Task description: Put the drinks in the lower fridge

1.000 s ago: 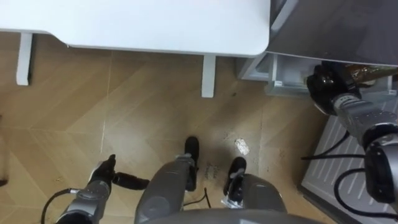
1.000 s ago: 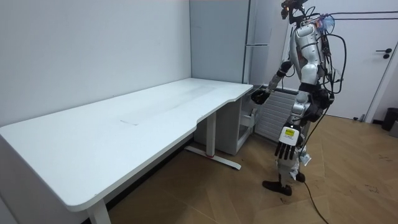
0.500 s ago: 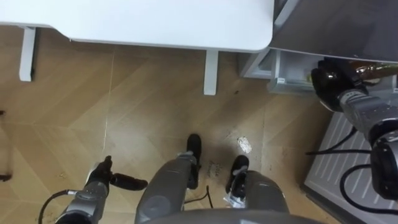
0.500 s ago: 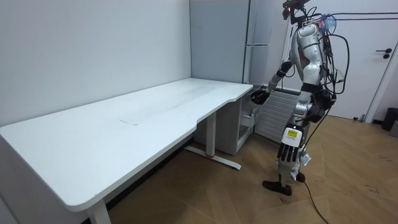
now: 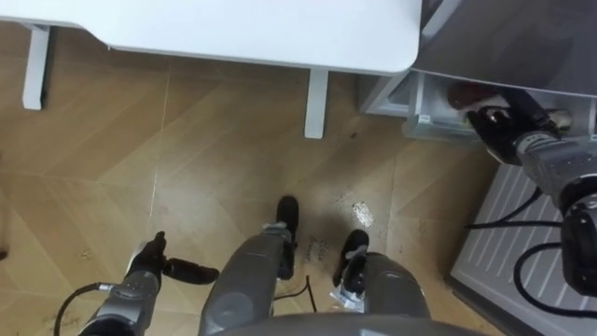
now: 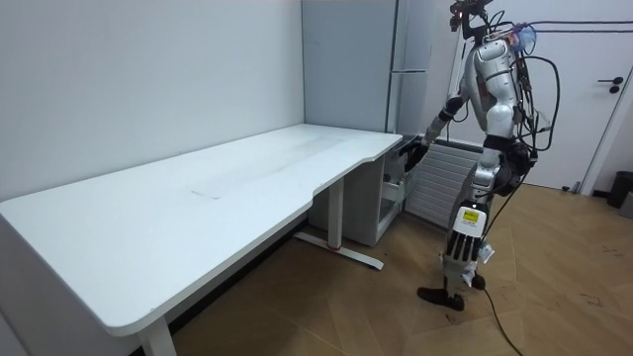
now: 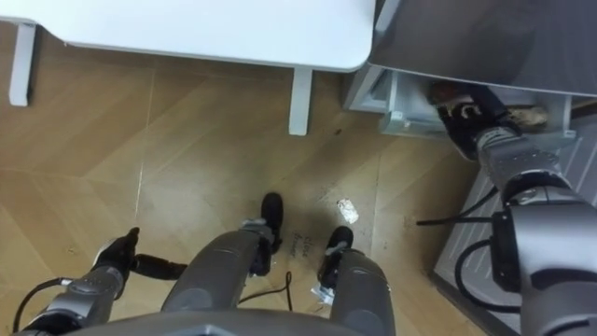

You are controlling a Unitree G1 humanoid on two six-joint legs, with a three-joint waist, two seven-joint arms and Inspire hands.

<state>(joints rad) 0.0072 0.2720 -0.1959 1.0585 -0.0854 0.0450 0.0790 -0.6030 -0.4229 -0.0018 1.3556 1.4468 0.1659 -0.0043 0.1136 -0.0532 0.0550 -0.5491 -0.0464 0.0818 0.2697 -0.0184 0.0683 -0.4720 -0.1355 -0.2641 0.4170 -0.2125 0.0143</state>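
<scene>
Right hand (image 5: pixel 499 126) reached into lower fridge (image 5: pixel 416 101) — one drink (image 5: pixel 558 118) being released.

One white desk (image 5: pixel 233 28), one fridge (image 5: pixel 504 37), one pale floor scrap (image 5: pixel 362 215), two robot hands (image 5: pixel 149 271) (image 5: pixel 494 126).

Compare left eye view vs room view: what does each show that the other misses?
Left eye view: the right hand at the open lower fridge compartment, something red next to it, a scrap on the floor. Room view: the full top of the white table, the tall fridge, a door behind the robot. Both: the left hand hanging open, the right hand at the fridge.
</scene>
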